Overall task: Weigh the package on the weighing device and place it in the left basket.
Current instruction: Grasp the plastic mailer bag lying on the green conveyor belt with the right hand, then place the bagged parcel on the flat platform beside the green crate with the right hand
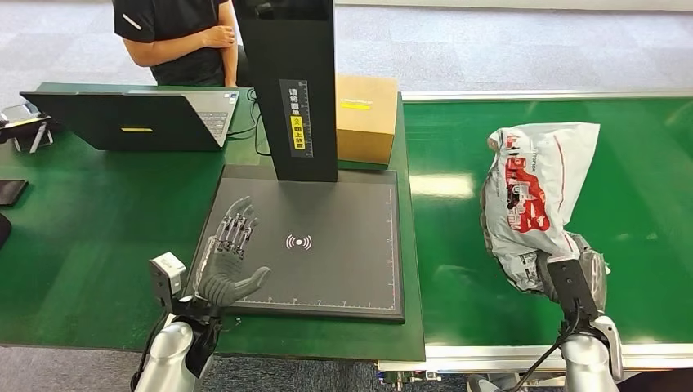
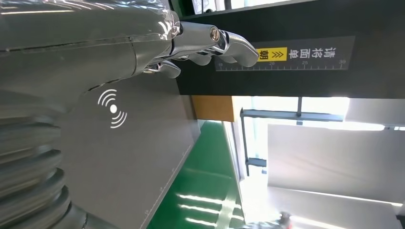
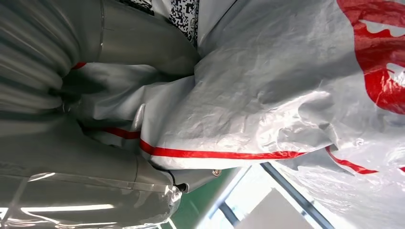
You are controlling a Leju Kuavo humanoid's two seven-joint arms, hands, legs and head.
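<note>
Green tabletop (image 1: 90,237) carried the weighing device (image 1: 327,261), a dark flat platform with a black column (image 1: 294,90) at its rear; a laptop (image 1: 139,121) and a cardboard box (image 1: 366,118) stood behind. The package (image 1: 531,196) — a grey bag with red print — stood raised over the green belt (image 1: 637,212), gripped at its lower end by the right robot hand (image 1: 572,273). The left robot hand (image 1: 233,261) hovered spread over the platform's near-left corner, holding nothing. Judged step: carrying the package to the scale (weighing not yet done). Next move calls for a leftward carry and a flat set-down on the platform.
</note>
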